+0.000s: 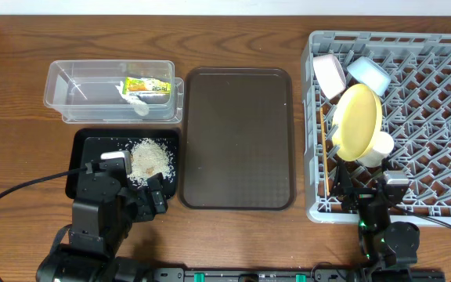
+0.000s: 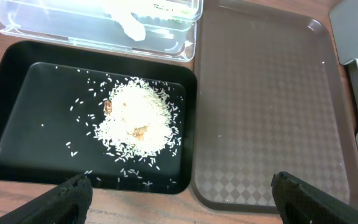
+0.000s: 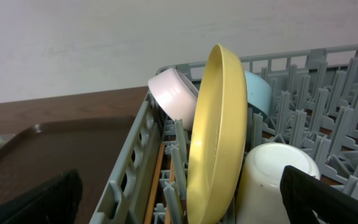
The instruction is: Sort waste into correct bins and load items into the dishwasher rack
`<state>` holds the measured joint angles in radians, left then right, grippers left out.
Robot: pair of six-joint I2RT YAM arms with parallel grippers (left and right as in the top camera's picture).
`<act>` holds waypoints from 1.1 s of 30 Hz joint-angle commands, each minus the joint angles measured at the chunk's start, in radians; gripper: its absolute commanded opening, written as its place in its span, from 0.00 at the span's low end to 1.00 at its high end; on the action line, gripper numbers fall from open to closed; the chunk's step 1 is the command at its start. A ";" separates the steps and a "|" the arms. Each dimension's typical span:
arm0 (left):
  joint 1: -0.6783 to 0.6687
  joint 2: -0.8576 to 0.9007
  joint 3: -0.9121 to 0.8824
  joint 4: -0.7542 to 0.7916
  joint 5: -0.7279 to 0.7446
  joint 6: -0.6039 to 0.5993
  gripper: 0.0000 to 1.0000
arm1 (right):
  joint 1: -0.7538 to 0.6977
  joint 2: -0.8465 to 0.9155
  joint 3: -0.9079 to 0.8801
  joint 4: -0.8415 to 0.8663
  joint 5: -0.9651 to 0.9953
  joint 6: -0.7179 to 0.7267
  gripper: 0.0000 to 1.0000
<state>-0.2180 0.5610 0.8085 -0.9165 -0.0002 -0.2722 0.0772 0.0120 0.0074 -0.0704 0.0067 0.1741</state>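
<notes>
The grey dishwasher rack at the right holds the yellow plate on edge, the white bowl, the light blue bowl, the white cup and the chopsticks along its left wall. The clear tub holds the yellow-green wrapper and the white tissue. The black tray holds the rice heap. My left gripper is open and empty above the black tray's near edge. My right gripper is open and empty at the rack's near left corner, by the plate and cup.
A large dark brown serving tray lies bare between the bins and the rack. Loose rice grains are scattered over the black tray floor. Both arm bases sit at the table's front edge.
</notes>
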 commanded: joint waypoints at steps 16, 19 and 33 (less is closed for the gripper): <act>-0.002 -0.001 -0.006 -0.002 -0.011 0.006 0.95 | 0.009 -0.006 -0.002 -0.005 -0.011 -0.011 0.99; -0.002 -0.003 -0.007 -0.009 -0.008 0.006 0.95 | 0.009 -0.006 -0.002 -0.004 -0.011 -0.011 0.99; 0.079 -0.274 -0.379 0.412 -0.063 0.043 0.95 | 0.009 -0.006 -0.002 -0.004 -0.011 -0.011 0.99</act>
<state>-0.1585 0.3622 0.5247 -0.5697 -0.0437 -0.2523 0.0772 0.0120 0.0074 -0.0708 0.0025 0.1741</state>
